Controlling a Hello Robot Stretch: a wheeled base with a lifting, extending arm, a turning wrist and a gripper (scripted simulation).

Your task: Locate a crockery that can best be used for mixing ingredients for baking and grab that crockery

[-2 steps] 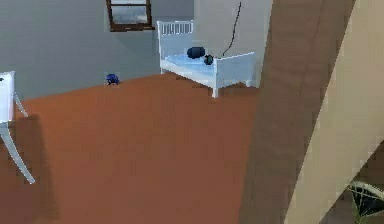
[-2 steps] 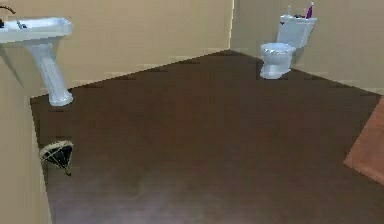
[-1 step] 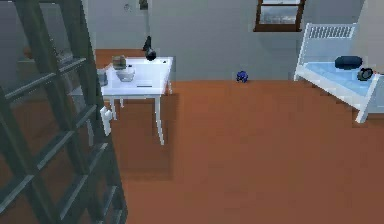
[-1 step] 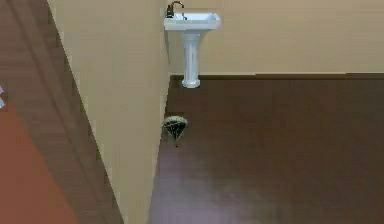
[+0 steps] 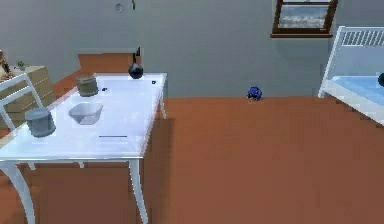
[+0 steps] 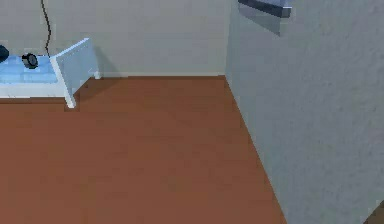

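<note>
A white bowl (image 5: pixel 86 113) sits near the middle of a white table (image 5: pixel 135 140) at the forward view's left. Two grey cylindrical pots stand on the same table: one (image 5: pixel 88 86) behind the bowl, the other (image 5: pixel 40 123) nearer the front left corner. A dark round object (image 5: pixel 136 71) rests at the table's far end. A thin dark item (image 5: pixel 113 136) lies near the table's front edge.
A white chair (image 5: pixel 20 95) stands left of the table, with a beige chest of drawers behind it. A blue ball (image 5: pixel 255 94) lies on the brown floor by the far wall. A white bed (image 5: pixel 358 75) stands at right, its foot (image 6: pixel 60 72) in the arm side view. A grey wall (image 6: pixel 320 120) stands close there.
</note>
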